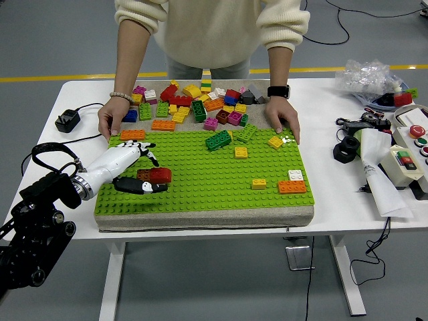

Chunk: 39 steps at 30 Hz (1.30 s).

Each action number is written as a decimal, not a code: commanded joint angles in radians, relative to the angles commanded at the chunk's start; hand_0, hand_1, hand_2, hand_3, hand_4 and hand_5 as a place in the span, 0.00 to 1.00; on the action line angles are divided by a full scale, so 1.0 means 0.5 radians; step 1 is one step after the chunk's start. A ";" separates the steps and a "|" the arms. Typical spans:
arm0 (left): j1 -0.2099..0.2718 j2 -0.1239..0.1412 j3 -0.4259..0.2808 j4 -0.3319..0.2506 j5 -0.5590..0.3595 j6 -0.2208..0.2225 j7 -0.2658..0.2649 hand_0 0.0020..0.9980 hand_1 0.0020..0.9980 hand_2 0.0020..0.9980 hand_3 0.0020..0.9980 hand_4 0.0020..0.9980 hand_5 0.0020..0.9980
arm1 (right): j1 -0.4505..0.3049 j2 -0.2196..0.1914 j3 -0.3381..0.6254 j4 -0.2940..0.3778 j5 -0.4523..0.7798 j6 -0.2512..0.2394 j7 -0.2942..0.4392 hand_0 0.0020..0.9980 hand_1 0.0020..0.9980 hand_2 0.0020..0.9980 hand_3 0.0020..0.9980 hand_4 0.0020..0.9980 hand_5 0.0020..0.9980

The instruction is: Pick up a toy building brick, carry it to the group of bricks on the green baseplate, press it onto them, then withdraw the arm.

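Observation:
The green baseplate [200, 190] lies on a grey pad on the white table. A red brick [161, 174] joined to a brown one [143, 174] sits on its left part. My left hand [150, 175], white with black fingers, is open around this pair, the thumb [146, 188] on the near side and the fingers [150, 156] spread on the far side. I cannot tell if it still touches the brick. Green [218, 140], yellow [241, 152] and orange [291, 186] bricks sit further right on the plate. My right arm is out of view.
A person stands at the far side with one hand [112, 118] at the plate's far left corner and the other hand [283, 118] at its far right corner. Loose bricks [194, 103] lie between them. A black adapter [67, 120] lies at the left. Tools and a control box [409, 154] fill the right.

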 joint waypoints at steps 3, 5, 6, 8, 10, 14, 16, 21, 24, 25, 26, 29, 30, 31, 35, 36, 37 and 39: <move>0.005 0.000 0.002 -0.004 0.000 -0.003 -0.001 1.00 0.98 0.97 0.63 1.00 0.71 | 0.002 -0.001 0.000 0.000 0.002 -0.002 -0.001 0.78 0.70 0.74 0.68 0.94 0.68; 0.008 -0.003 0.005 -0.004 0.000 -0.004 0.000 1.00 0.97 0.97 0.63 1.00 0.71 | 0.002 -0.001 0.001 0.000 0.003 -0.001 -0.002 0.78 0.70 0.74 0.68 0.95 0.68; 0.009 -0.004 0.006 -0.004 0.000 -0.004 0.000 1.00 0.97 0.97 0.63 1.00 0.71 | 0.002 -0.001 0.001 0.000 0.003 -0.001 -0.002 0.78 0.70 0.74 0.68 0.95 0.68; 0.013 -0.007 0.009 -0.006 0.000 -0.007 0.001 1.00 0.97 0.97 0.63 1.00 0.71 | 0.002 -0.002 0.002 0.000 0.003 -0.001 -0.003 0.78 0.70 0.74 0.68 0.95 0.68; 0.018 -0.011 0.013 -0.007 0.000 -0.007 0.001 1.00 0.97 0.96 0.62 1.00 0.70 | 0.003 -0.001 0.001 0.000 0.004 -0.002 -0.002 0.78 0.70 0.74 0.68 0.94 0.68; 0.021 -0.015 0.015 -0.002 0.000 -0.008 0.001 1.00 0.97 0.96 0.62 1.00 0.70 | 0.003 -0.001 0.001 0.000 0.005 -0.003 -0.002 0.78 0.70 0.74 0.68 0.94 0.68; 0.021 -0.019 0.013 0.006 0.000 -0.007 0.001 1.00 0.97 0.96 0.62 1.00 0.70 | 0.003 -0.002 0.000 0.000 0.004 -0.003 -0.002 0.78 0.70 0.74 0.68 0.95 0.68; 0.018 -0.023 0.012 0.020 0.000 -0.007 0.001 1.00 0.97 0.96 0.62 1.00 0.70 | 0.004 -0.004 -0.001 0.000 0.004 -0.004 -0.004 0.78 0.70 0.74 0.68 0.95 0.68; 0.017 -0.025 0.013 0.031 0.000 -0.007 0.001 1.00 0.96 0.95 0.61 1.00 0.70 | 0.004 -0.004 0.000 0.000 0.005 -0.004 -0.006 0.78 0.70 0.74 0.68 0.95 0.68; 0.016 -0.026 0.012 0.036 0.000 -0.006 0.001 1.00 0.96 0.95 0.61 1.00 0.70 | 0.004 -0.004 -0.001 0.000 0.005 -0.004 -0.006 0.78 0.70 0.74 0.68 0.95 0.68; 0.015 -0.026 0.012 0.042 0.000 -0.006 0.000 1.00 0.96 0.95 0.61 1.00 0.70 | 0.005 -0.005 -0.001 0.000 0.007 -0.004 -0.006 0.78 0.70 0.74 0.68 0.95 0.68; 0.012 -0.023 0.011 0.059 0.000 -0.005 -0.001 1.00 0.96 0.95 0.61 1.00 0.69 | 0.007 -0.005 -0.002 0.000 0.008 -0.006 -0.006 0.78 0.70 0.74 0.68 0.95 0.68; 0.012 -0.022 0.011 0.067 0.000 -0.005 -0.001 1.00 0.96 0.95 0.61 1.00 0.69 | 0.007 -0.005 -0.003 0.000 0.008 -0.006 -0.006 0.78 0.70 0.74 0.68 0.95 0.68; 0.012 -0.022 0.011 0.072 0.000 -0.006 -0.002 1.00 0.96 0.95 0.61 1.00 0.69 | 0.006 -0.005 -0.003 0.000 0.008 -0.006 -0.006 0.78 0.70 0.74 0.68 0.95 0.68; 0.016 -0.019 0.008 0.083 0.000 -0.008 -0.003 1.00 0.96 0.94 0.61 1.00 0.69 | 0.005 -0.004 -0.003 0.000 0.006 -0.006 -0.006 0.78 0.70 0.74 0.68 0.95 0.68; 0.016 -0.019 0.008 0.083 0.000 -0.008 -0.003 1.00 0.96 0.94 0.61 1.00 0.69 | 0.005 -0.004 -0.003 0.000 0.006 -0.006 -0.006 0.78 0.70 0.74 0.68 0.95 0.68; 0.018 -0.017 0.007 0.084 0.000 -0.009 -0.003 1.00 0.96 0.94 0.61 1.00 0.69 | 0.004 -0.004 -0.003 0.000 0.005 -0.006 -0.006 0.78 0.70 0.74 0.68 0.95 0.68; 0.021 -0.014 0.007 0.085 0.000 -0.011 -0.004 1.00 0.96 0.94 0.61 1.00 0.69 | 0.004 -0.004 -0.003 0.000 0.005 -0.007 -0.006 0.78 0.70 0.74 0.68 0.95 0.68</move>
